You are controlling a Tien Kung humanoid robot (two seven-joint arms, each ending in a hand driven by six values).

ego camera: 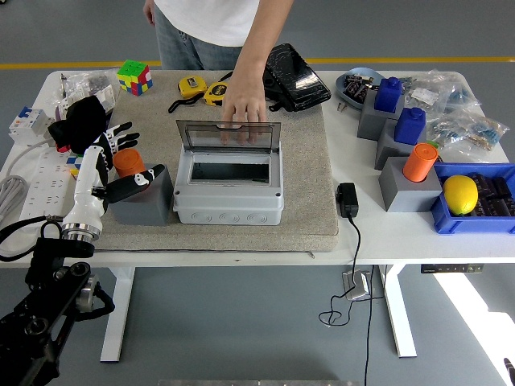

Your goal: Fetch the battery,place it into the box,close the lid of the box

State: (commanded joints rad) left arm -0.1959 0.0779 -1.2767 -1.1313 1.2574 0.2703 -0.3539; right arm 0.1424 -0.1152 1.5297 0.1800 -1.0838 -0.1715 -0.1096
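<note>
An orange battery (126, 162) stands upright in a grey holder (145, 206) at the left edge of the mat. My left hand (138, 154) reaches in from the lower left. Its fingers (121, 137) are spread behind the battery and the thumb lies across the front of it, so the hand brackets the battery without a firm grasp. Right of the holder sits the grey box (229, 193), open, with its clear lid (228, 135) standing upright. A person's hand (243, 103) rests on the lid's top edge. My right hand is out of view but for a fingertip at the bottom right corner.
A beige mat (310, 205) lies under the box. At right stand grey holders with a second orange battery (420, 162) and blue ones (388, 94), plus a blue bin (451, 219) holding a lemon (460, 194). A power adapter (348, 199), power strip (32, 181) and Rubik's cube (134, 77) lie around.
</note>
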